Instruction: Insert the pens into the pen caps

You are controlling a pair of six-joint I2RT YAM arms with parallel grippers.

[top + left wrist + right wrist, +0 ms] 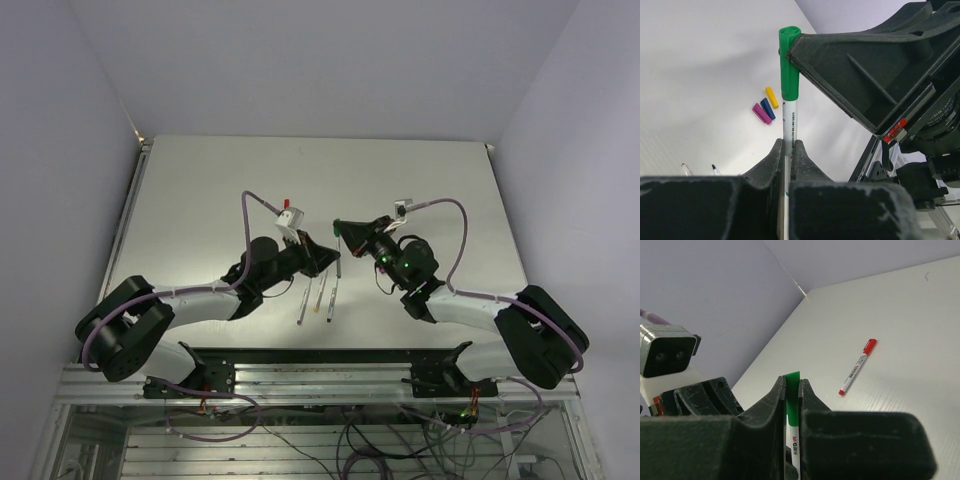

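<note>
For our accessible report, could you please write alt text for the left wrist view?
The left gripper clamps a white pen, its green cap pinched by the right gripper. Magenta, blue and yellow caps lie together on the table behind.

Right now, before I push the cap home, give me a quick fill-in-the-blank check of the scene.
1. The left gripper holds a pen whose ____ cap the right gripper pinches.
2. ____ loose caps lie on the table in the left wrist view.
3. The lying pen in the right wrist view is capped in ____.
Missing words: green; three; red.
</note>
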